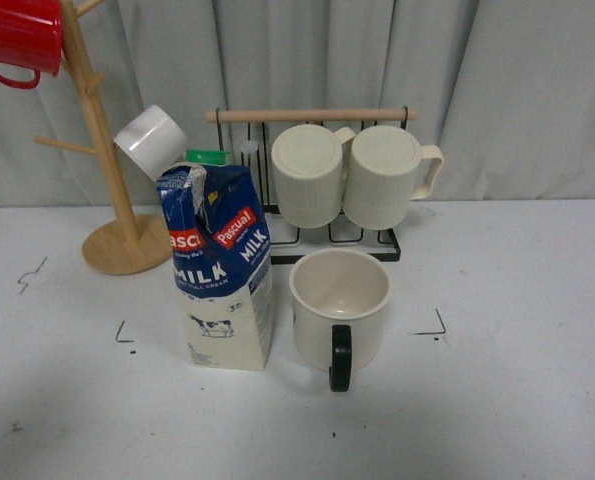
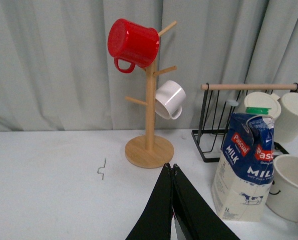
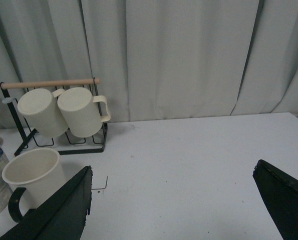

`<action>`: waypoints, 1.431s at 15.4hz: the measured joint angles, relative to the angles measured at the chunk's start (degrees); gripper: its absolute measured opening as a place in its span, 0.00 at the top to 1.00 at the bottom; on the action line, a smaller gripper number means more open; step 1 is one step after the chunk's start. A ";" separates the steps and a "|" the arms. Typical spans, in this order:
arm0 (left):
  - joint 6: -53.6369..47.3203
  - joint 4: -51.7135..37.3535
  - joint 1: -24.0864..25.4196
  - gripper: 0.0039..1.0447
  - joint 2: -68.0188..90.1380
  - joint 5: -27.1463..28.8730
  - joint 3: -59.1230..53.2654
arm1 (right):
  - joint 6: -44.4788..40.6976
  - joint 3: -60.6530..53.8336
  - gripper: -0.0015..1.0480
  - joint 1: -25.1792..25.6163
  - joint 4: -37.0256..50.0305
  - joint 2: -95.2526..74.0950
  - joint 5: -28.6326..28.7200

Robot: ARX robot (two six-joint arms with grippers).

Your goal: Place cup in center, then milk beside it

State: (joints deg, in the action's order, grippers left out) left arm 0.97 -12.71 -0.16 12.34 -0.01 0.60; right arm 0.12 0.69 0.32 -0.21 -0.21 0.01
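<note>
You see the cup and the milk standing side by side in the center, both placements apparently done; left gripper closed empty, right gripper spread wide.

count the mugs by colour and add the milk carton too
cream mugs: 3, the cup on the table and two ribbed mugs on the wire rack
red mug: 1
white mug: 1
milk carton: 1
total: 6
</note>
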 joint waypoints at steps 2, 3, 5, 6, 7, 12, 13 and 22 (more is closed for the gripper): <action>0.00 12.94 0.00 0.99 -11.91 0.04 0.02 | 0.00 -0.02 0.06 0.00 0.02 0.00 0.00; 0.00 12.90 0.00 0.79 -12.09 0.02 0.02 | 0.00 0.00 0.06 0.00 0.02 0.00 0.00; 0.00 12.90 0.00 0.58 -12.09 0.02 0.02 | 0.00 0.00 0.06 0.00 0.02 0.00 0.00; 0.00 12.90 0.00 0.54 -12.09 0.02 0.02 | 0.00 0.00 0.06 0.00 0.02 0.00 0.00; 0.00 12.90 0.00 0.49 -12.09 0.02 0.02 | 0.02 0.00 0.06 0.00 0.02 0.00 0.00; 0.00 12.90 0.00 0.28 -12.09 0.02 0.02 | 0.00 0.00 0.06 0.00 0.02 0.00 0.00; 0.00 12.92 0.00 0.26 -12.09 0.02 0.02 | 0.00 0.00 0.06 0.00 0.02 0.00 0.00; -0.07 12.92 0.00 0.07 -12.09 0.02 0.02 | 0.00 0.00 0.06 0.00 0.02 0.00 0.00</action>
State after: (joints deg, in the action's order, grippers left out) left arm 0.91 0.21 -0.16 0.25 0.01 0.62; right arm 0.12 0.69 0.32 -0.19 -0.21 0.01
